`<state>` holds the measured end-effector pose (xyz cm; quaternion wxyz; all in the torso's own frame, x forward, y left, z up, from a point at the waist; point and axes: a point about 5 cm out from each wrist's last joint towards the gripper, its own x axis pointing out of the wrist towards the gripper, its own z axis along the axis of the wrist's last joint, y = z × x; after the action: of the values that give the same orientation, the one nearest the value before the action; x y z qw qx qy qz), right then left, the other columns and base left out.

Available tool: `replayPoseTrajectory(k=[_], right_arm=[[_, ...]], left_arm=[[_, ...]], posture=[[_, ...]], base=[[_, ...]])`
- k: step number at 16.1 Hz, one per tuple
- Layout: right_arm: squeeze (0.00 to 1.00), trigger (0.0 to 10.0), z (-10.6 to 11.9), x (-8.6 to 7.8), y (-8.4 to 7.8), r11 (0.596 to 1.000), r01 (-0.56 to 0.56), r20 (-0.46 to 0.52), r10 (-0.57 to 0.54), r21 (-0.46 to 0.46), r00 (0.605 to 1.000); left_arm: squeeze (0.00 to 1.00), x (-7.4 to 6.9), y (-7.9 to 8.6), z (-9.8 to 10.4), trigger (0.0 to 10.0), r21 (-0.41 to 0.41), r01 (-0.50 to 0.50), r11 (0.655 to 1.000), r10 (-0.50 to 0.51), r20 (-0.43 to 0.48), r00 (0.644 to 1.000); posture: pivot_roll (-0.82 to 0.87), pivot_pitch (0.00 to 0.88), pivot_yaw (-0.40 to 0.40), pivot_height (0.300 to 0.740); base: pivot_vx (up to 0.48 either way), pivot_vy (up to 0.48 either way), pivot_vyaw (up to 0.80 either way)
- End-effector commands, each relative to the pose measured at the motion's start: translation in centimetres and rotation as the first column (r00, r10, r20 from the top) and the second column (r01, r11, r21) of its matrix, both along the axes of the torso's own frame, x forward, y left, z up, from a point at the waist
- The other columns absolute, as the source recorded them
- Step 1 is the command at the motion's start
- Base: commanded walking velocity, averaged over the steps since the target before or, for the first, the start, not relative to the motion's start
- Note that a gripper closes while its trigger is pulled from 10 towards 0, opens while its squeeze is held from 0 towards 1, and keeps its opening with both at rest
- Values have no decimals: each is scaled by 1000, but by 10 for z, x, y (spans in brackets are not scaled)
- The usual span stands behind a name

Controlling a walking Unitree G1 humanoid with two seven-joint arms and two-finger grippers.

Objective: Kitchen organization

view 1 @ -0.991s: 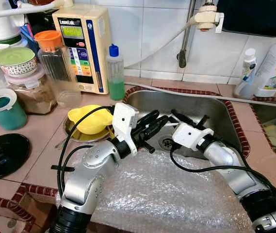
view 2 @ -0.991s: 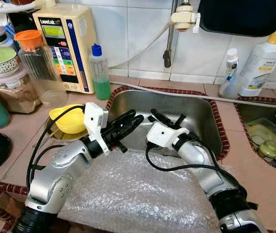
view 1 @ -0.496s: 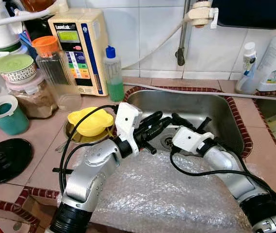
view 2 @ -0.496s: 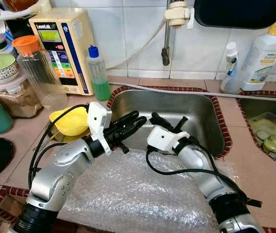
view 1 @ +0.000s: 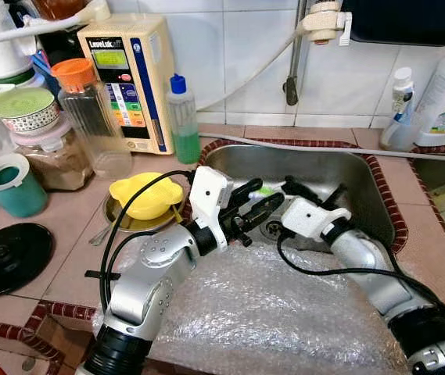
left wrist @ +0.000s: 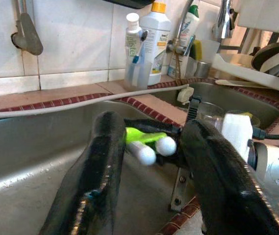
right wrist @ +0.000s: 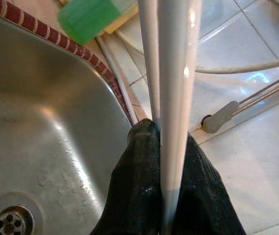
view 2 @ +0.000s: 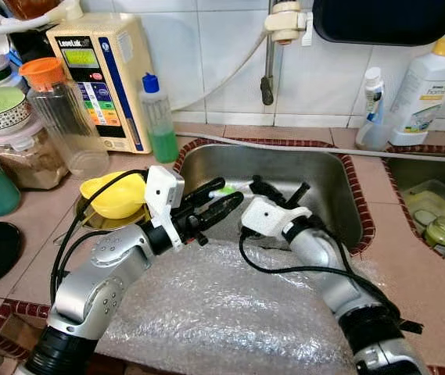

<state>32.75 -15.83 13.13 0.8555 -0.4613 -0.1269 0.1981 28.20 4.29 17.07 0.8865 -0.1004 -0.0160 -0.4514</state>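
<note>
Left wrist view: open left end effector (left wrist: 149, 161) straddles white-handled, green-headed utensils (left wrist: 146, 144).
Right end effector (view 2: 263, 187): clamped on utensils over steel sink (view 1: 339, 176), 12 o'clock of bubble wrap (view 1: 269, 312).

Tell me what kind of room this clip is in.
A home kitchen, most likely: a steel sink set in a tiled counter, a soap bottle by the wall, and jars crowded on the left.

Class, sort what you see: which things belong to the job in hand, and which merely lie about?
In the job: right pincer, shut on two white sticks; open left pincer around their ends; sink.
Lying about: yellow bowl, green soap bottle, orange-lidded jar, bubble wrap.
</note>
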Motion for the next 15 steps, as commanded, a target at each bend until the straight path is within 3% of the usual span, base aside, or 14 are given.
replayPoseTrajectory(k=[1,5,9,15], right_arm=[[0,0,10,7,-6,999,39,30,-39,7,999],[0,0,3,17,-15,993,109,1,-109,-42,994],[0,0,-7,29,-22,981,184,-62,-188,-61,980],[0,0,-26,34,-32,955,286,-177,-295,-78,939]], left_arm=[[1000,1,1,-4,10000,22,-6,1000,7,-13,1000],[1000,3,7,0,10000,35,-25,999,25,-5,1000],[1000,-1,23,-15,10000,103,-37,994,42,-49,998],[1000,-10,20,-28,10000,160,-16,987,24,-52,998]], posture=[[-43,0,97,740],[-36,0,89,740],[-28,0,90,740],[-1,0,82,740]], base=[[0,0,0],[0,0,0],[0,0,0],[0,0,0]])
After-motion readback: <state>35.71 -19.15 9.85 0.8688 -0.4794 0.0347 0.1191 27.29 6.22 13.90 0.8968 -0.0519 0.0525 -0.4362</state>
